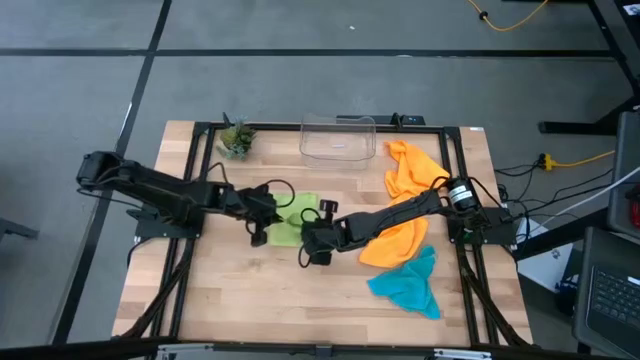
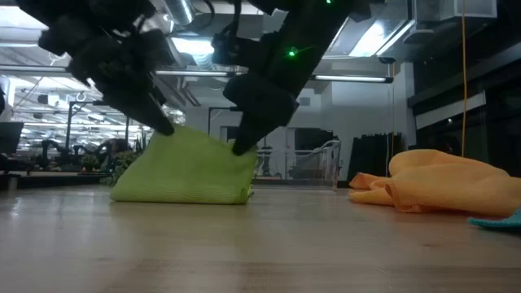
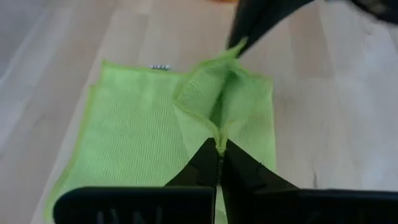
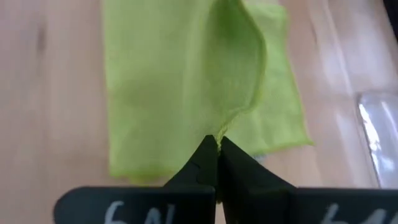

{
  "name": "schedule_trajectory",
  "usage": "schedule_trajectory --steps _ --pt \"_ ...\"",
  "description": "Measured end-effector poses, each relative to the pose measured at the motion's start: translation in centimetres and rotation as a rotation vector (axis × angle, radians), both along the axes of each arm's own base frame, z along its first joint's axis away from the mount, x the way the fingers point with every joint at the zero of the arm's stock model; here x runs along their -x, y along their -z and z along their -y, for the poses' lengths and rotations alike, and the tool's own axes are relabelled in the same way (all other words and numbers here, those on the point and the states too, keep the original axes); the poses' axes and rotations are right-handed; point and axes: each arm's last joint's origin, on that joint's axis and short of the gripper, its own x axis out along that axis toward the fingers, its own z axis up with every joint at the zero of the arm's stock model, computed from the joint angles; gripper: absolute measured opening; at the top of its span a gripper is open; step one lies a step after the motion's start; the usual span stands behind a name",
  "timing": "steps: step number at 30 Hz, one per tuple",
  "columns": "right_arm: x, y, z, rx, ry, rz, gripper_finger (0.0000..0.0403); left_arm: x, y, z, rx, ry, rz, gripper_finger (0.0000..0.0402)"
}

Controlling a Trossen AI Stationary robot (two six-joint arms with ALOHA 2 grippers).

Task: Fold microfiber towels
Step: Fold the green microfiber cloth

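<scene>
Two grippers meet at the lime towel near the middle of the surface. Left gripper is clamped on a raised part of the towel, fingers pressed together with a ridge of fabric pinched between the tips. Right gripper is likewise closed on another raised part close by, fabric caught at the tips. In the low view the towel's top edge is lifted off the surface between the two grippers, forming a tent shape, while its lower part rests on the wood. The left wrist view shows a small white tag on a far edge of the towel.

One orange towel lies crumpled on the right side, stretching from beside the clear bin to under the right arm. Teal towel lies bunched at the near right, touching the orange one. Small plant stands at the far edge, left of the bin.
</scene>
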Motion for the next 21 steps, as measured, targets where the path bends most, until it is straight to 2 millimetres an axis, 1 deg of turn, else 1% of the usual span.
schedule_trajectory --steps 5,9,13,21 --pt "0.2 -0.7 0.0 -0.012 0.012 0.015 0.0003 0.9 -0.9 0.9 0.025 -0.032 0.02 0.0001" --pt "0.3 -1.3 -0.3 -0.131 -0.022 0.025 0.0003 1.1 -0.8 1.8 0.078 -0.036 0.012 0.0" --pt "0.3 -1.6 -0.7 -0.208 -0.041 0.031 0.0003 1.0 -0.2 2.9 0.121 -0.031 -0.02 0.0" --pt "0.4 -1.7 -1.9 -0.411 -0.114 0.011 0.0003 1.2 -0.6 5.1 0.236 -0.023 0.023 0.0"
